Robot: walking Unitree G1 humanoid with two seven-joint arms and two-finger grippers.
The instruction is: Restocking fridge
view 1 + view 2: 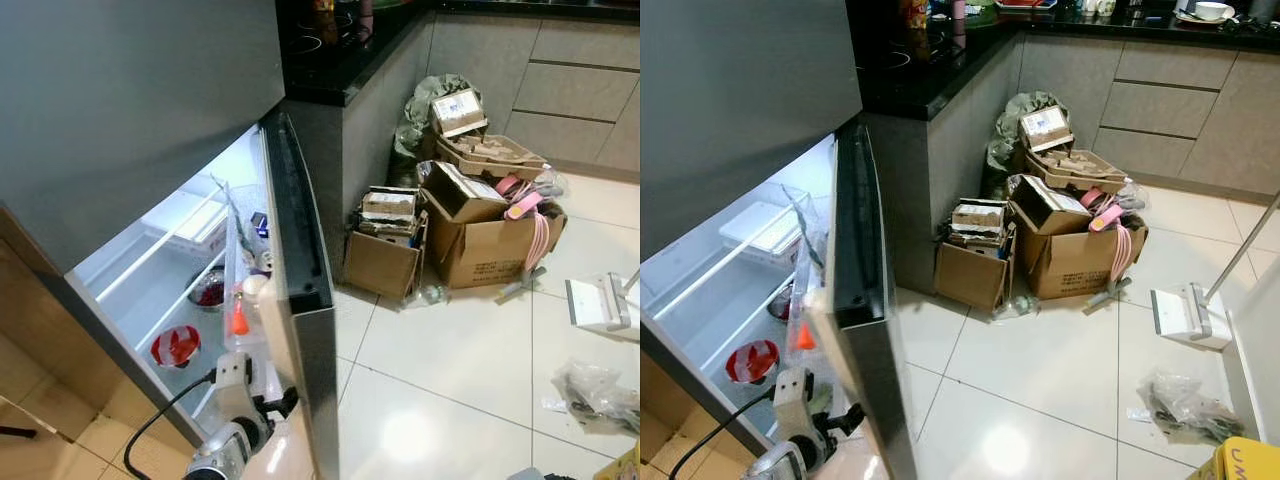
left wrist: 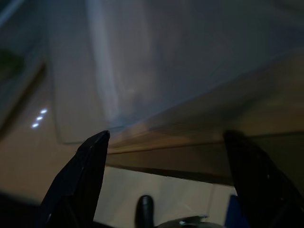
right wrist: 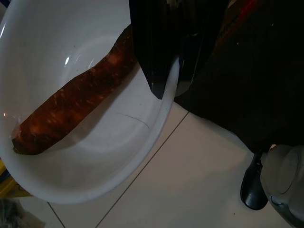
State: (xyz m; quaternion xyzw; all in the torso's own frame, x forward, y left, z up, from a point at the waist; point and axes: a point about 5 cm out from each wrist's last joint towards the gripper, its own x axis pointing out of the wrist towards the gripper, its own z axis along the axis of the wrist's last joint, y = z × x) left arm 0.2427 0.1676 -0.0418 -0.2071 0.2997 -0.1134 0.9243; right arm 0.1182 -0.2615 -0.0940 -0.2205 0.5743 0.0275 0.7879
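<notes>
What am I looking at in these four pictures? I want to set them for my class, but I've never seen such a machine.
A walking household robot with two arms is restocking an open fridge. The two wide pictures come from its head cameras: they show fridge shelves, a red bowl, and cardboard boxes on the tiled floor. The other two come from wrist cameras. The left gripper, fingers apart, points at a dim surface. The right gripper pinches the rim of a white bowl holding a reddish-brown sausage.
</notes>
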